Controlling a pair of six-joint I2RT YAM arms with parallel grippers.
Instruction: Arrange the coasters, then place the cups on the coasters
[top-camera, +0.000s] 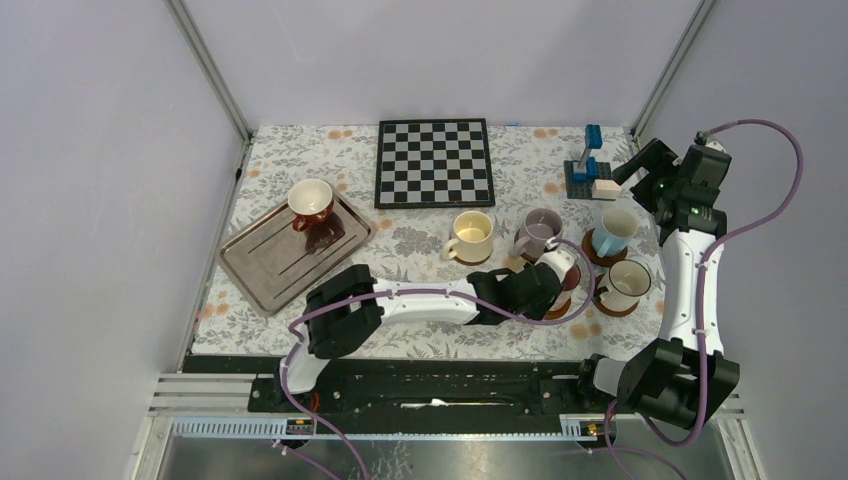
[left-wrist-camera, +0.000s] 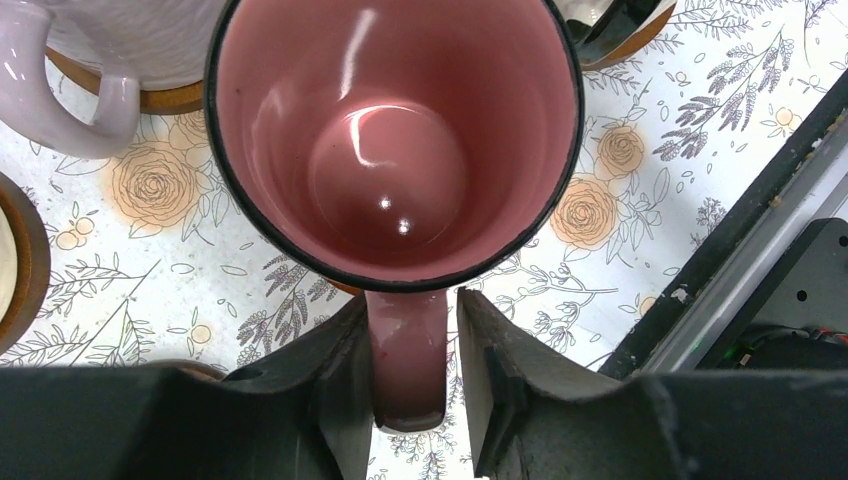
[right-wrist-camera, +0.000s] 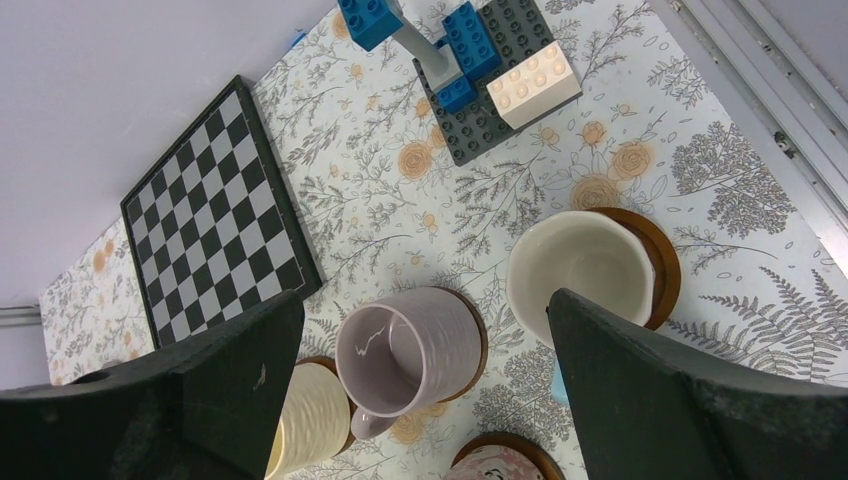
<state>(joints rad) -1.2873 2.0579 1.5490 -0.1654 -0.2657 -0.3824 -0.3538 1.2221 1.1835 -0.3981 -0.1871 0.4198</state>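
A pink cup (left-wrist-camera: 395, 140) stands on a coaster (top-camera: 562, 303), its handle (left-wrist-camera: 405, 360) between the fingers of my left gripper (left-wrist-camera: 410, 300). The left finger lies against the handle and a gap shows on the right, so the gripper is open. Around it, cream-yellow (top-camera: 470, 237), lilac (top-camera: 540, 233), light blue (top-camera: 612, 232) and dark-rimmed white (top-camera: 625, 285) cups each sit on a coaster. A dark red cup (top-camera: 311, 200) is on the tray. My right gripper (top-camera: 640, 165) hangs wide open and empty, high at the back right.
A metal tray (top-camera: 270, 262) lies at the left. A chessboard (top-camera: 434, 162) sits at the back centre and a block model (top-camera: 590, 170) at the back right, close to my right gripper. The table's front rail (left-wrist-camera: 740, 260) runs just beside the pink cup.
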